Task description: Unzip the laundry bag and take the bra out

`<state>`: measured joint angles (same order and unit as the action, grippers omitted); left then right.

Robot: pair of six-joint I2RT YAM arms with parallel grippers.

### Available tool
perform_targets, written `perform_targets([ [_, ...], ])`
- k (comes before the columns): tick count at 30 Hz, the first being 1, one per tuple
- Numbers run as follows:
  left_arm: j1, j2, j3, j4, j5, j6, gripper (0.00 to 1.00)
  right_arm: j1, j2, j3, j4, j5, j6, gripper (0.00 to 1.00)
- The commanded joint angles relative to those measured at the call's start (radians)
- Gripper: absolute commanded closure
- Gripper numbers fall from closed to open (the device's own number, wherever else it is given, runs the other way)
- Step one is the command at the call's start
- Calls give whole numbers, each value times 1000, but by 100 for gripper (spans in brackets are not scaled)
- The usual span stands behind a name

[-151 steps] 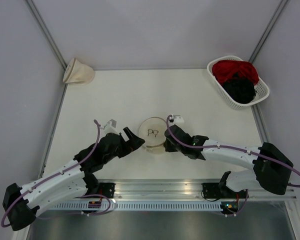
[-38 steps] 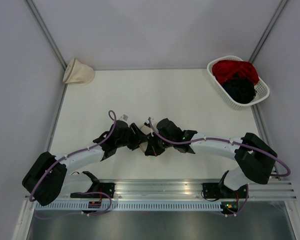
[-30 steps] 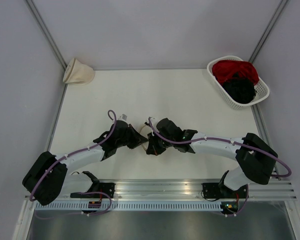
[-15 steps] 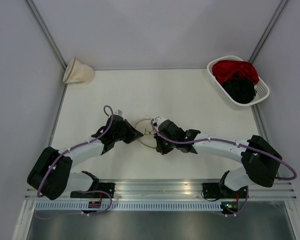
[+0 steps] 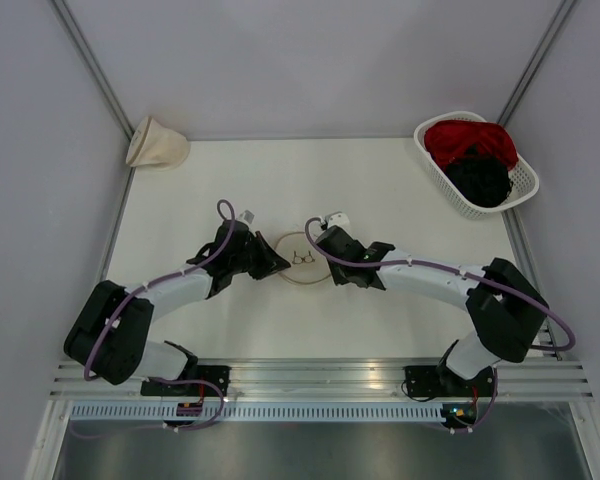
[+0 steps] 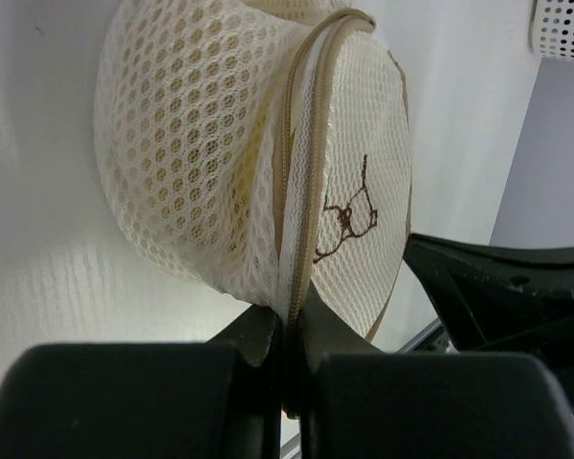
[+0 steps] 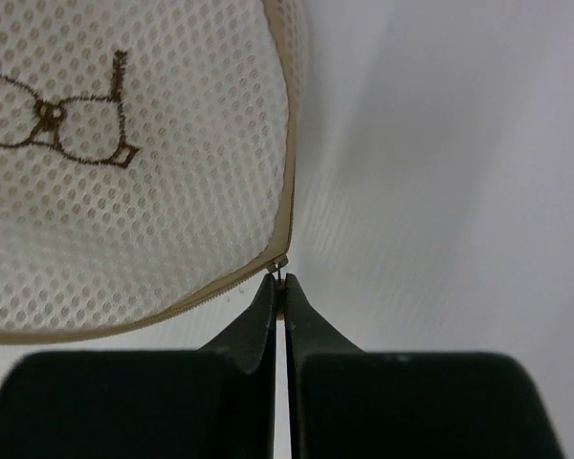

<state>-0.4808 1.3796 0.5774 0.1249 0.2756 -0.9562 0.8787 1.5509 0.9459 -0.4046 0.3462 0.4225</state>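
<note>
The laundry bag (image 5: 302, 262), a round cream mesh pouch with a small dark embroidered mark, lies at the table's middle between both arms. My left gripper (image 5: 279, 266) is at its left edge. In the left wrist view that gripper (image 6: 289, 323) is shut on the bag's (image 6: 201, 143) tan zipper seam, and the edge is lifted. My right gripper (image 5: 321, 244) is at the bag's far right edge. In the right wrist view that gripper (image 7: 281, 283) is shut on the small metal zipper pull (image 7: 280, 265) at the bag's (image 7: 124, 172) rim. The bra is hidden.
A cone-shaped cream bag (image 5: 155, 143) lies at the far left corner. At the far right a white basket (image 5: 528, 182) holds a red garment (image 5: 470, 140) and a black garment (image 5: 480, 180). A metal rail (image 5: 320, 380) runs along the near edge.
Both grippers have moved away from the near edge, carrying the bag with them. The bag's marked face, earlier covered by the wrists, now shows between them.
</note>
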Motion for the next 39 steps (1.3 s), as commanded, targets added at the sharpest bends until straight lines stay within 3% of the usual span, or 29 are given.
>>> perform_targets([
  [1,13,16,35,1,36,96,98,-50,47,63,-60,175,-31,100],
  [12,21,144,156,-5,200,198,98,-118,149,166,3,102,-105,99],
  [13,21,144,159,-8,191,191,91,-119,143,163,3,93,-105,99],
  [14,25,135,156,-5,168,183,66,-118,127,160,10,77,-108,100],
  [16,27,105,138,-8,130,156,42,-118,110,143,13,53,-111,100],
  [20,25,-64,93,-79,-14,106,27,-118,63,111,27,-24,-111,99],
  [24,18,-261,32,-218,-105,33,20,-118,25,77,50,-122,-99,100],
  [31,-54,-510,-141,-258,-118,-148,16,-89,-40,22,128,-473,-91,100],
  [35,-117,-513,-177,-257,-121,-199,14,-24,-49,14,196,-688,-73,100],
  [39,-153,-449,-180,-217,-144,-228,14,60,-19,16,265,-752,-34,100],
])
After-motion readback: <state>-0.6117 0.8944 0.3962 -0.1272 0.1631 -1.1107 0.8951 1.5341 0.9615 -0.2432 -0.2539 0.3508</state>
